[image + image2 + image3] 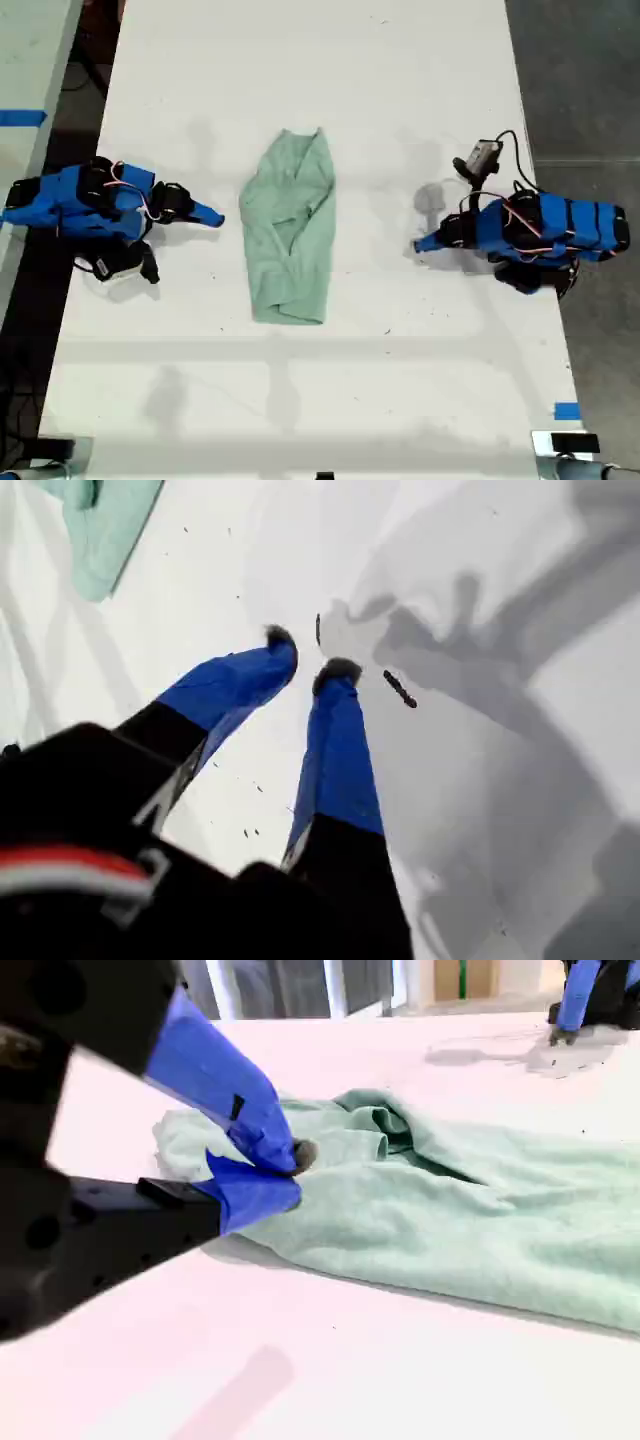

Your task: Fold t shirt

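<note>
Two blue-and-black arms on one white surface (pixel 300 60), with one t shirt (pixel 290 230) between them. Item one, the t shirt: pale mint green, plain, wrinkled, lying flat as a long narrow shape near the middle of the surface in the exterior view, its sides folded in and its squared end toward that view's bottom. Item two, my first gripper (pixel 420 243): at the exterior view's right, pointing toward the t shirt but well apart from it; in its own wrist view the gripper (pixel 309 655) points down at bare surface, the fingers (pixel 335 750) set narrow with a small gap between the dark tips and nothing held, and only a corner of the t shirt (pixel 95 530) shows. I note a small dark mark (pixel 400 690) on the surface just beside those tips. Item three, my second gripper (pixel 215 217): at the exterior view's left, its tip near the t shirt's edge but short of it; in its wrist view the gripper (pixel 292 1175) has its fingers (pixel 215 1075) drawn together at the tips, holding nothing, with the t shirt (pixel 450 1210) spread beyond them. Item four: a blue tape strip (pixel 567 411) at the surface's edge, in the exterior view's lower right.
</note>
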{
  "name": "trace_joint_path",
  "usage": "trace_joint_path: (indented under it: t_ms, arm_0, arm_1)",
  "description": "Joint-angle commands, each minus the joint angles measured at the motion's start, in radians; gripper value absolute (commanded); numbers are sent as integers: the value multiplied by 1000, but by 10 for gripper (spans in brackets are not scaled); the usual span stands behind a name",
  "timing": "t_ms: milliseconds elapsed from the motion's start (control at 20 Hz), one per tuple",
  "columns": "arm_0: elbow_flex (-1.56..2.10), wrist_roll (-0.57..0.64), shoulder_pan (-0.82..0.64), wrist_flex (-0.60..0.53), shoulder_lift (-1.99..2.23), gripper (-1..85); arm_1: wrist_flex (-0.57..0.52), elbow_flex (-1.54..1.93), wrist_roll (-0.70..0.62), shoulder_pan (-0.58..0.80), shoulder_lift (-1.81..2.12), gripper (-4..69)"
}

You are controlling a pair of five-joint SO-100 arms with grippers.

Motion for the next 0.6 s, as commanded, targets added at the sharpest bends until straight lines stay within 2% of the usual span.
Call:
trace_joint_path:
  t_ms: [0,100,300,550]
  arm_0:
    - [9,-57,21,26,8,0]
    - [9,-63,48,35,8,0]
    - [11,-37,-8,31,8,0]
    - [11,-31,-8,29,8,0]
  arm_1:
    - [48,21,199,-5,11,2]
    - [48,23,216,-11,11,2]
    - [48,26,233,-11,11,2]
    - [48,26,233,-2,11,2]
